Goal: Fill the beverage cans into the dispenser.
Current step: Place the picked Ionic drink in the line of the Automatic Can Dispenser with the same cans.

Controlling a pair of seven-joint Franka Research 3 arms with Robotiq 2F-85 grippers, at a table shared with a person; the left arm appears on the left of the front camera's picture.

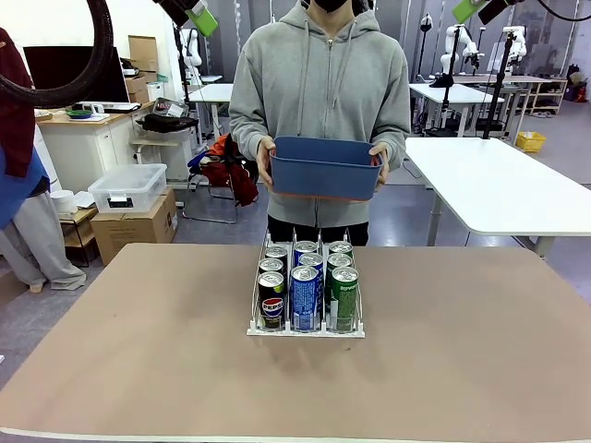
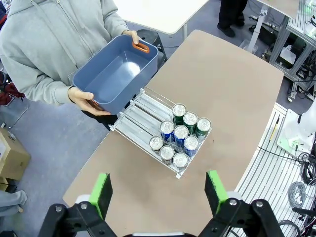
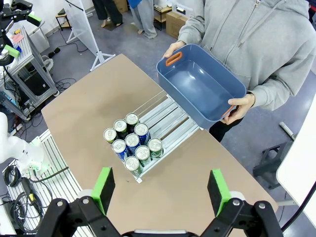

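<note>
Table [image 1: 480, 341] is a brown top, bare apart from the rack. Person [image 1: 319, 83] in a grey hoodie stands at the far edge, both hands on a blue bin [image 1: 323, 167] held at waist height above and behind the rack, not touching it; from the wrist views the bin interior looks empty, orange grip at one end. The dispenser [image 1: 306, 329], a clear three-lane rack on a white base, sits near table centre, long axis running toward the person. The beverage cans [image 1: 305, 297] stand upright in it, nine total, three per lane, all bunched at the robot-side end, touching each other in line: black Pepsi cans in the robot's left lane, blue in the middle, green on the right. The far half of each lane, toward the person, is bare rails in the left wrist view. Left gripper [image 2: 158, 190] hangs high above the table, green pads spread wide, nothing between them, rack well below and ahead of it. Right gripper [image 3: 162, 190] same story: high up, fingers wide apart, holding nothing, rack below. In the front view only green pad tips poke in at the top corners.
</note>
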